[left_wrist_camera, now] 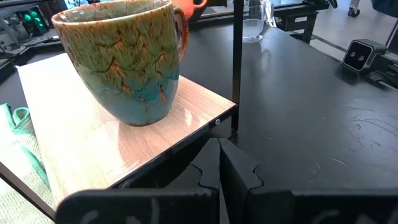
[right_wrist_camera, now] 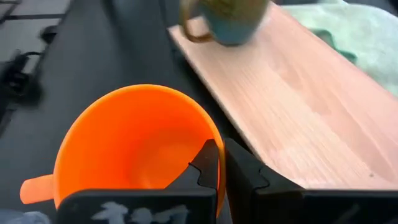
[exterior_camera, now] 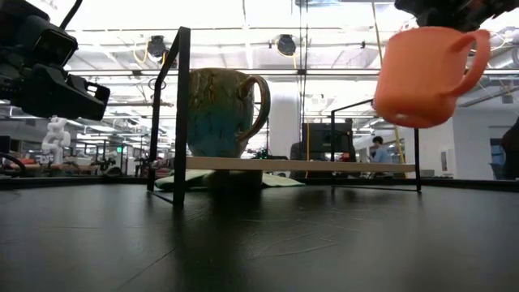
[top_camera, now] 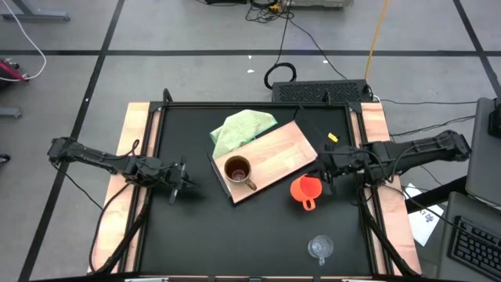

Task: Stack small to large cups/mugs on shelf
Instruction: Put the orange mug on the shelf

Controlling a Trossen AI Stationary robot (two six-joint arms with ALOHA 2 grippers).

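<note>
The brown mug (top_camera: 238,171) stands upright on the shelf (top_camera: 283,150), a wooden board raised on a black frame (exterior_camera: 324,165); the mug also shows in the low view (exterior_camera: 223,112) and the left wrist view (left_wrist_camera: 121,59). My right gripper (top_camera: 322,178) is shut on the orange cup (top_camera: 305,190), held in the air to the right of the shelf (exterior_camera: 426,73). The clear glass cup (top_camera: 319,247) stands on the table near the front edge. My left gripper (top_camera: 182,178) is shut and empty, left of the shelf (left_wrist_camera: 221,167). My right gripper holds the orange cup by its rim wall (right_wrist_camera: 214,146), opposite the handle (right_wrist_camera: 34,186), one finger inside the cup and one outside. The fingers come from the table's right side. The cup is lifted clear of the table, mouth up, slightly tilted.
A light green cloth (top_camera: 244,128) lies under and behind the shelf's far end. Black frame posts (exterior_camera: 180,113) stand at the shelf's corners. A small yellow piece (top_camera: 333,138) lies at the back right. Bare black tabletop lies in front of the shelf.
</note>
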